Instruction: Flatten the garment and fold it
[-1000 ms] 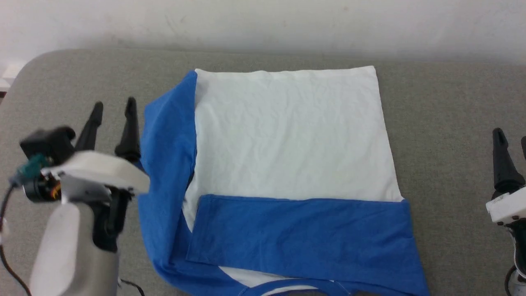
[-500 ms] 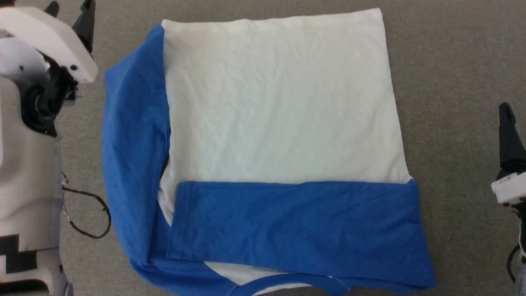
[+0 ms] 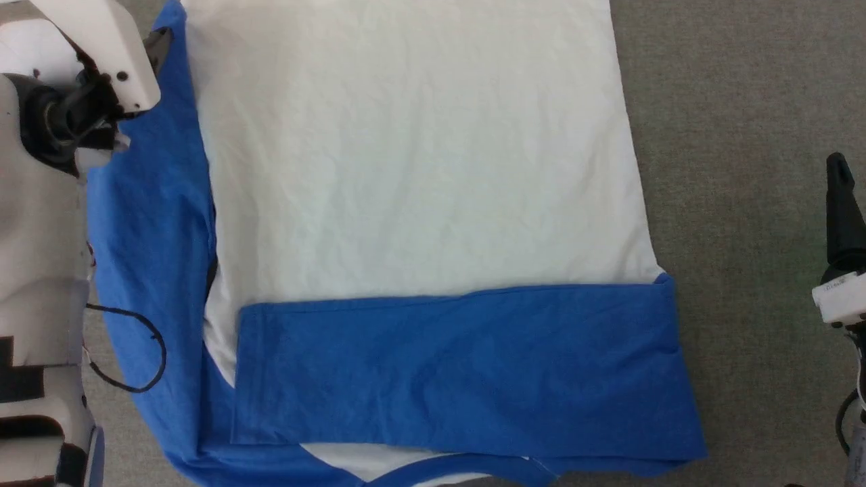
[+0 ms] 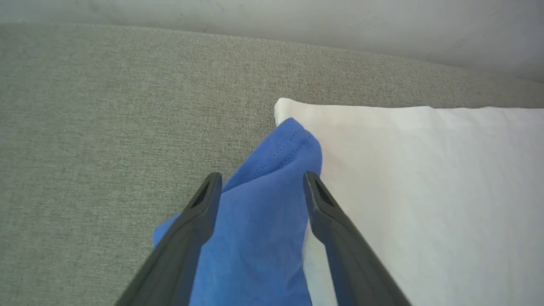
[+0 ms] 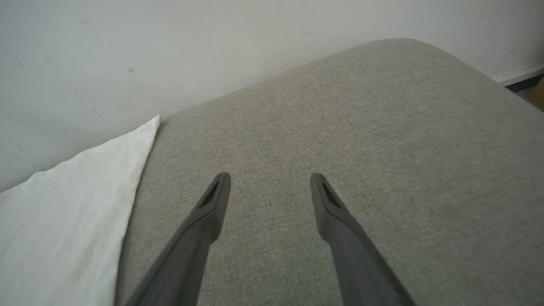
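Observation:
The garment lies flat on the grey cushion, its white body facing up. One blue sleeve is folded across its near part, and the blue neck trim peeks out at the bottom edge. The other blue sleeve runs along the left side. My left arm reaches over that sleeve. In the left wrist view my left gripper is open, with the sleeve's cuff end between and below its fingers, untouched. My right gripper is open over bare cushion to the right of the garment.
The grey padded surface extends right of the garment and ends at a pale wall behind. Its rounded corner is at the far right. A thin black cable loops from my left arm over the left sleeve.
The head camera has tipped down and closer, so the garment has shifted up and left in the picture. My left arm has reached forward and in over the left sleeve. The right gripper has moved down.

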Robot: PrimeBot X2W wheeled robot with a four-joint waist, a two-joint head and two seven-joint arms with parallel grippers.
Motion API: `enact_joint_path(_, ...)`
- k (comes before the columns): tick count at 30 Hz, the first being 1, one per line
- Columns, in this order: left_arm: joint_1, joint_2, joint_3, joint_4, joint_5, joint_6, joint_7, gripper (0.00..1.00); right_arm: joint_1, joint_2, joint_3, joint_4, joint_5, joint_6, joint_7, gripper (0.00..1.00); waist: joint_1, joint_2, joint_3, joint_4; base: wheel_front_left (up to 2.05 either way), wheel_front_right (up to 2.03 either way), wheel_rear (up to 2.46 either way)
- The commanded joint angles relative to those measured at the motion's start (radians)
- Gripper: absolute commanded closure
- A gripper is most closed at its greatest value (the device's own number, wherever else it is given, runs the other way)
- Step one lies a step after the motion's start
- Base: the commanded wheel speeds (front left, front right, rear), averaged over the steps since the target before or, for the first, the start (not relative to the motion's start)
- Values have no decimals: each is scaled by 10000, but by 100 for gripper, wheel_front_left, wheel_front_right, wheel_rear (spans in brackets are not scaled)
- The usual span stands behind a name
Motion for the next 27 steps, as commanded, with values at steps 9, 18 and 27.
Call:
enact_joint_path(9, 3, 257, -351, -31, 112, 108, 661, 0, -286, 22, 85, 60, 156, -7, -153, 0, -1, 0, 537, -227, 0, 0, 0)
enact_joint_path(18, 121, 225, -304, -252, -80, 9, 268, 100, -349, 22, 187, 375, 178, -7, -252, 0, -1, 0, 539, -91, 0, 0, 0)
enact_joint_path(27, 542, -266, 512, -279, -927, 120, -1036, 100, -190, 22, 277, 870, 92, -7, -320, 0, -1, 0, -618, 433, 0, 0, 0)
